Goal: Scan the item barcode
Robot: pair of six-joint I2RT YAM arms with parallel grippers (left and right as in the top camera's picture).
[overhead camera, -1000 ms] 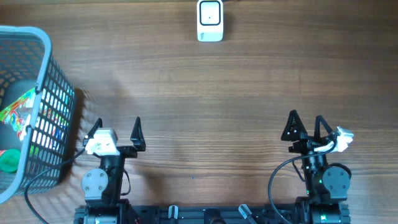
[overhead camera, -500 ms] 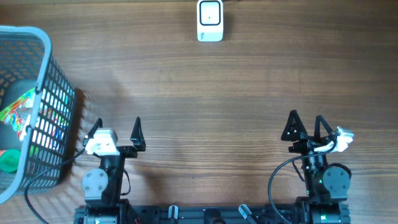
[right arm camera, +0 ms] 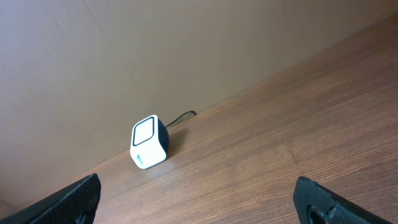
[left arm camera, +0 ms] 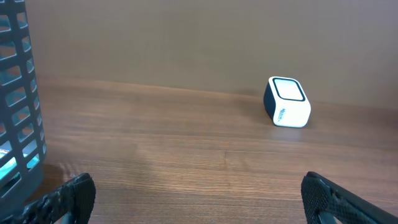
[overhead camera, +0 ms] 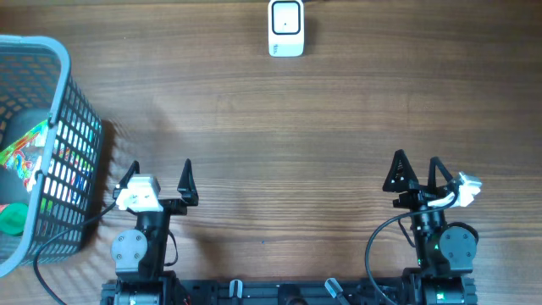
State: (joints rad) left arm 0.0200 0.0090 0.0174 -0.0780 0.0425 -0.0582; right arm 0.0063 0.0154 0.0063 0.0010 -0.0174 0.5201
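**A:** Where is the thing we are meant to scan?

**B:** In the basket (overhead camera: 61, 80) at our far left. Through the mesh we see a colourful packet (overhead camera: 21, 157), and a green object (overhead camera: 10, 219) lies nearer our base. We cannot tell which one carries the barcode we need.

**A:** And the scanner (overhead camera: 286, 28)?

**B:** It stands at the far edge of the table (overhead camera: 279, 127), roughly midway between our arms and well apart from the basket. Its window faces up.

**A:** What are our hands doing?

**B:** Our left gripper (overhead camera: 160, 174) sits near the basket with its fingers spread wide and nothing between them. Our right gripper (overhead camera: 416, 165) is on the other side, close to our base, also spread and empty.

**A:** So how far along are we?

**B:** We judge that we are at the very start. Nothing has been lifted out and nothing is near the scanner. We have yet to reach into the basket, grasp an item, carry it across and turn its barcode to the window.
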